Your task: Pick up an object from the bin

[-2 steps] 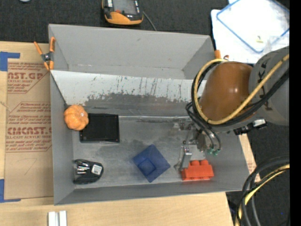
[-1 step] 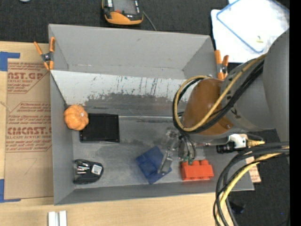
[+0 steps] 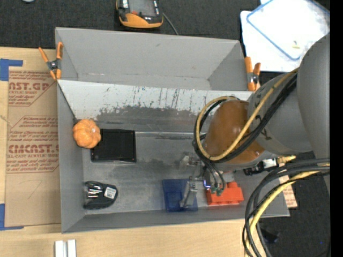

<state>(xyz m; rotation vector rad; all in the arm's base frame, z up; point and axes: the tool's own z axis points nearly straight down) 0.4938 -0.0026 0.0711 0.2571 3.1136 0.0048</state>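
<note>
Grey arm [image 3: 316, 106], orange wrist cover [image 3: 230, 130]
Rounded grey body, glossy domed cover, yellow and black cables [image 3: 273, 98] looping round it, small metal gripper [image 3: 190, 191].

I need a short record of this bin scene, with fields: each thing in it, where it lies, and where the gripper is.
bin: grey metal bin
left side: small round orange pumpkin-like thing, beside a flat black rectangular block
near left corner: small black object with a white label
near wall, middle: blue block
right of it: orange-red block
gripper: gripper low at the blue block's right edge
</note>
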